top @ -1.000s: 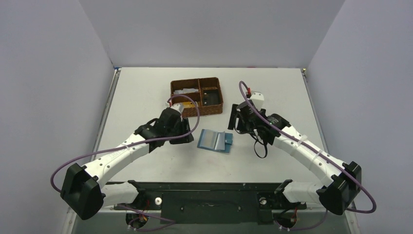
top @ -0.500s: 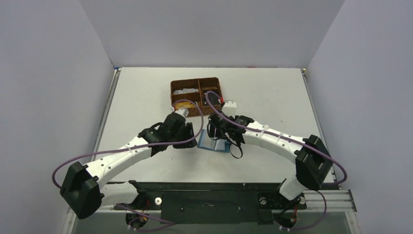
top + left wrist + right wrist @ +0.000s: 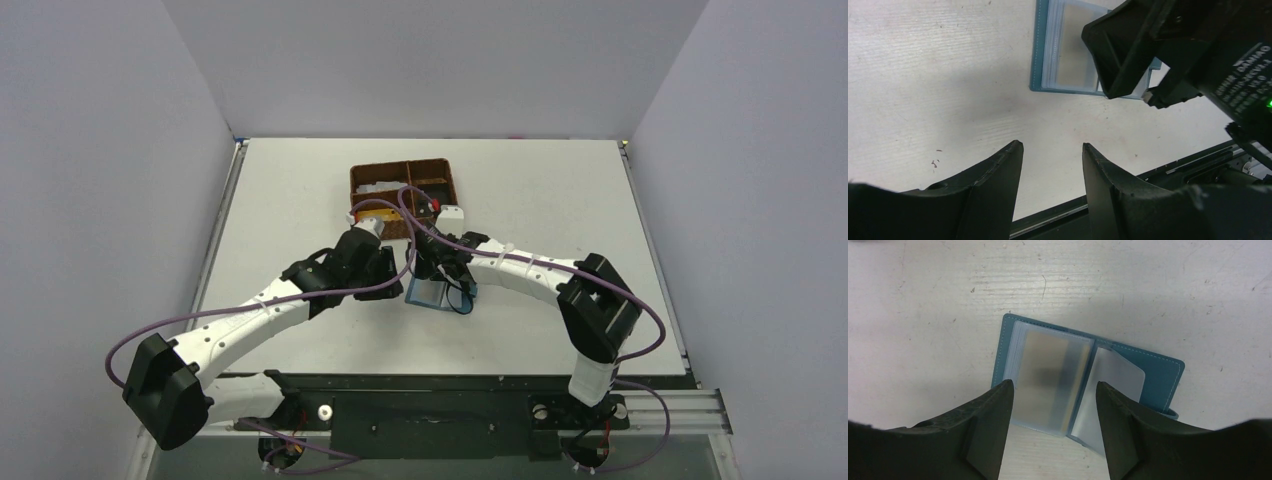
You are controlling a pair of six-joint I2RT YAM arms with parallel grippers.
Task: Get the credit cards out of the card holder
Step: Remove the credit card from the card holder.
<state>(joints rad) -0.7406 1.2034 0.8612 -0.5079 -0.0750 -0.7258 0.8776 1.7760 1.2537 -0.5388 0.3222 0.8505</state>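
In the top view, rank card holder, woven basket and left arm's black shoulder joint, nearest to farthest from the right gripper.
From the right gripper:
1. card holder, directly beneath it.
2. woven basket, just behind, toward the far wall.
3. left arm's black shoulder joint, near-left corner.

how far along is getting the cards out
Done: the teal-blue folding card holder lies open on the white table. In hand: the right gripper hangs over it, fingers open either side of the tan-gold card, gripping nothing. To do: that card sits inside its frosted sleeve, not yet pulled; the left gripper is open and empty beside it.
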